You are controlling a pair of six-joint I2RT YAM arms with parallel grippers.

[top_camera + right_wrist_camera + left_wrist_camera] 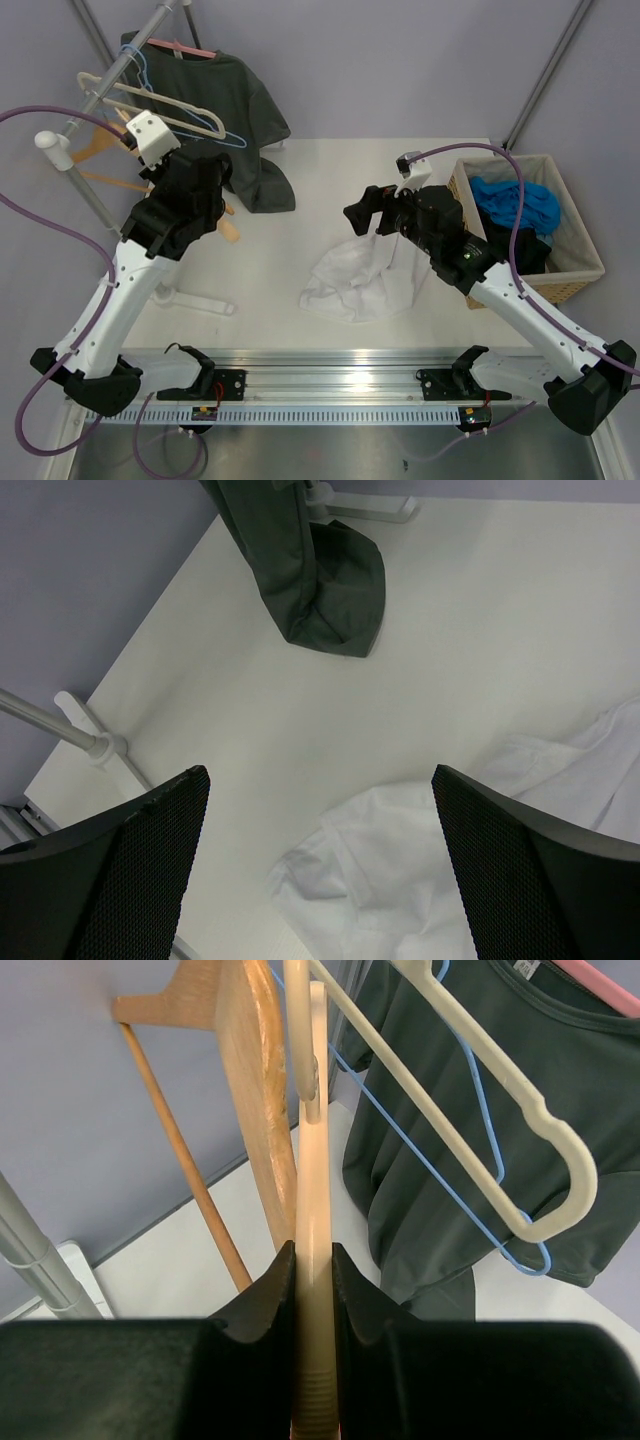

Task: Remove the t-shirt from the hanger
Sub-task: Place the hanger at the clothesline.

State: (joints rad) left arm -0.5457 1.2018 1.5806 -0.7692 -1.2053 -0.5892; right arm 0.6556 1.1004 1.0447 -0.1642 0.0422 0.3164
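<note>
1. One white table [330, 180], beneath both arms.
2. One clothes rack [128, 58], its rail above and ahead of the left gripper [312, 1280].
3. One dark t-shirt [235, 110], hung on a pink hanger [185, 48] on the rack, ahead and right of the left gripper. Its hem is bunched on the table, well ahead of the right gripper [320, 860].
4. One white garment [365, 275], crumpled on the table directly below the right gripper.
5. One basket [585, 255] behind the right gripper, holding blue and dark cloth.
6. One wooden hanger [312, 1160], bare, clamped edge-on between the left gripper's fingers.
7. One second wooden hanger [250, 1090], just left of the held one.
8. One cream hanger [500, 1130] and one blue hanger [470, 1220], ahead and right of the left gripper, in front of the dark t-shirt.
9. Right gripper: fingers spread wide, holding nothing.
</note>
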